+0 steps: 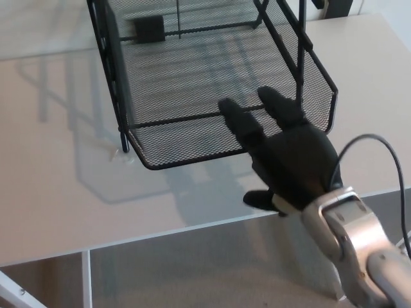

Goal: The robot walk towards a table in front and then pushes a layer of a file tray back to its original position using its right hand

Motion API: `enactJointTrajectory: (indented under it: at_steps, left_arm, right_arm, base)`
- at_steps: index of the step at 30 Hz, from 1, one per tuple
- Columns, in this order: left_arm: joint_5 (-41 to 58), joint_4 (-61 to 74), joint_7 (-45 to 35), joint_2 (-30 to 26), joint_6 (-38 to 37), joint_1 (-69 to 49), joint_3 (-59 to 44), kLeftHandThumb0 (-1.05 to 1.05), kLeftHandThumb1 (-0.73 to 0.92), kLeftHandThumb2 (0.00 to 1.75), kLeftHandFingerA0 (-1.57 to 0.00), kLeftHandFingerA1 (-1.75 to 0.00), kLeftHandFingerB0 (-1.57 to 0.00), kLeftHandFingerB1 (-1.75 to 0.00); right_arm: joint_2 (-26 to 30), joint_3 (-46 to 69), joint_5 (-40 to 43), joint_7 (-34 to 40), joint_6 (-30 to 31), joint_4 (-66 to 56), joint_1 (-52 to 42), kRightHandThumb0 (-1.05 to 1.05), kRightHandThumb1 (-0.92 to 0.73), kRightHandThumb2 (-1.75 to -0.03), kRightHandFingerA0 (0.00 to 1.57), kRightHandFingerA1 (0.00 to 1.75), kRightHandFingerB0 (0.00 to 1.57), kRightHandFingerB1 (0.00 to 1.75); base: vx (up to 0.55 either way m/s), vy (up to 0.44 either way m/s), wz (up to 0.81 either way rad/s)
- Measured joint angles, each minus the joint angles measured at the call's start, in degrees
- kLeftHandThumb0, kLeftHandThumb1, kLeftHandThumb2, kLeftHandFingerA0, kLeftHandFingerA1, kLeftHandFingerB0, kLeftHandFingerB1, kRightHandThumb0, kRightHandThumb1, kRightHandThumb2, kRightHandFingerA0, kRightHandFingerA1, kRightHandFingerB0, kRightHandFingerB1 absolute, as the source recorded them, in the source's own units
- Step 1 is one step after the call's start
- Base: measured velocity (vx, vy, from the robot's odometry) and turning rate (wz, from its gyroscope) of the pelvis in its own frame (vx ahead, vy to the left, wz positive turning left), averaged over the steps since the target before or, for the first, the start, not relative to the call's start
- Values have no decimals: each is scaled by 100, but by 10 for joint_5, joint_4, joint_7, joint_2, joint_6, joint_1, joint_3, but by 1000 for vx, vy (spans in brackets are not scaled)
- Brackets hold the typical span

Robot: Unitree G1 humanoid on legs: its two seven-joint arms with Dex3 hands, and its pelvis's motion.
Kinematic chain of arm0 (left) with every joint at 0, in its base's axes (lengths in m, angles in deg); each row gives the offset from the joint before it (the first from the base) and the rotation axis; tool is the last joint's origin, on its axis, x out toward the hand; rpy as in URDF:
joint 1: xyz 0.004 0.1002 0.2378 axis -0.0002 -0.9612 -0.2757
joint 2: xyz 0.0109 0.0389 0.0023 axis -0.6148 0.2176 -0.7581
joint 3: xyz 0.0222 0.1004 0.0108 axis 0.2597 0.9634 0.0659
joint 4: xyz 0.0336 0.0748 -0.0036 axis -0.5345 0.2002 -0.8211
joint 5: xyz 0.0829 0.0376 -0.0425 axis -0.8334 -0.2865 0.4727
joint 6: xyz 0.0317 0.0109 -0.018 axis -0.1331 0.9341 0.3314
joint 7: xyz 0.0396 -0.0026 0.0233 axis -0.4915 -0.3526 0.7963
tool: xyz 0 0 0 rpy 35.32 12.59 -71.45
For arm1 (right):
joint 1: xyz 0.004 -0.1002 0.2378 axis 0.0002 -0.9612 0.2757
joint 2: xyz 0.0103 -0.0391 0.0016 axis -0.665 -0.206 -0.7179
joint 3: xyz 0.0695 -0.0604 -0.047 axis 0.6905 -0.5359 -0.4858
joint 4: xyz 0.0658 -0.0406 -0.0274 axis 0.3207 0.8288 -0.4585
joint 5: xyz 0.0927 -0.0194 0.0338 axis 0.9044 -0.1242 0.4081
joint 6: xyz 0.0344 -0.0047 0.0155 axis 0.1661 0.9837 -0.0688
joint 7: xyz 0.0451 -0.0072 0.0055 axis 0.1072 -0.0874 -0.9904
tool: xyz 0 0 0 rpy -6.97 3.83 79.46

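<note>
Right hand fingers (241,119) spread apart, holding nothing: two thick black fingers point toward 11 o'clock and overlap the front rim of the pulled-out layer (192,90); thumb sticks out low at about 8 o'clock from the palm. Fingertips lie over the mesh floor near the front lip; contact or hovering, cannot tell. Right hand (289,160) palm down, sitting at 5 o'clock of the layer, over the table edge. Silver wrist and forearm (359,250) run off toward 5 o'clock, bottom right corner. Black cable (379,138) loops up from the wrist at 1 o'clock of the forearm.

Layer is black wire mesh, shallow, with raised side walls and a lower front lip; it sticks out toward the viewer from the file tray frame (112,70). Frame's black upright posts stand at the layer's 9 o'clock side and its 2 o'clock side. Small dark block (149,29) at the back of the mesh, 10 to 11 o'clock of the layer centre. Layer sits in the upper middle of the view, its front lip well short of the near edge of the table.

White table (58,192), tray shadows falling across it toward 8 o'clock. Floor below the table edge at 6 o'clock. Left hand not in view.
</note>
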Motion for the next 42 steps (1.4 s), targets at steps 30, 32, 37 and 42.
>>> enactJointTrajectory:
  at_steps: [30,32,37,42]
  left_arm:
    - [-10,-13,2,13,-23,16,10,-32,64,59,-42,-44,-30,-34]
    - [-10,-13,2,16,-23,13,11,-31,64,59,-41,-44,-30,-34]
    - [-12,-14,3,17,-23,1,11,-35,65,59,-42,-45,-30,-34]
    - [-12,-14,3,18,-23,-14,10,-33,64,59,-41,-44,-30,-34]
  right_arm:
    - [114,161,61,46,-139,-372,-448,-74,-47,-77,0,0,0,0]
    - [115,181,72,60,-155,-365,-495,-74,-48,-77,0,0,0,0]
    - [110,233,118,93,-205,-300,-610,-67,-42,-73,0,0,0,4]
    - [97,261,162,103,-245,-200,-648,-56,-42,-80,0,41,0,25]
  base:
    - [0,0,0]
    - [0,0,0]
    - [0,0,0]
    - [0,0,0]
